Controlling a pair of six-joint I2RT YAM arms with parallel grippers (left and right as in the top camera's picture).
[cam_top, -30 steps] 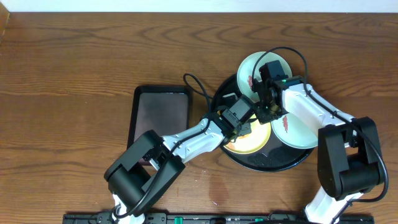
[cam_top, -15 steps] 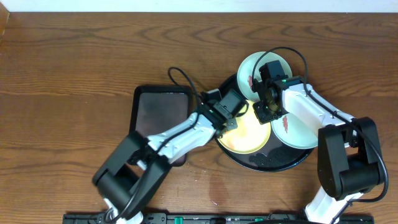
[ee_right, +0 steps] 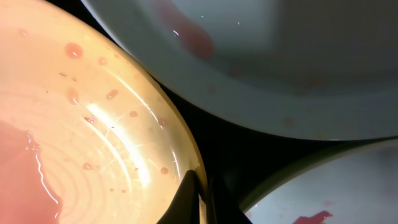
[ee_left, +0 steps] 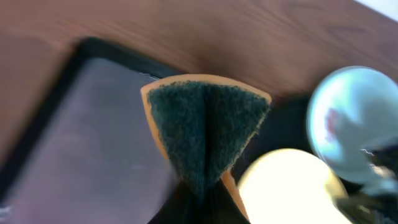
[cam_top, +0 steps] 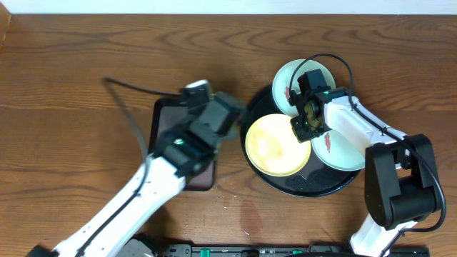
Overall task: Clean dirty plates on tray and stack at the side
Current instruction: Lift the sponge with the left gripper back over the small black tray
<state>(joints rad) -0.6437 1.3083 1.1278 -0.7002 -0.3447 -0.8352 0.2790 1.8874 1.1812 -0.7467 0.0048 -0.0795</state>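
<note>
Counting three plates sitting on the one round black tray (cam_top: 314,187): one yellow plate (cam_top: 271,146) on the left, a far mint plate (cam_top: 294,77) and a right mint plate (cam_top: 343,150). The yellow plate is glistening wet, showing droplets and a pinkish watery film, while each mint one is wearing a red-brown smear. The right gripper (cam_top: 301,128) is pinching the yellow plate's rim, claw pressed together. The left gripper (ee_left: 202,193) is hanging blurry over the single rectangular tray (cam_top: 171,121), clamping one folded green-and-orange sponge (ee_left: 205,130).
</note>
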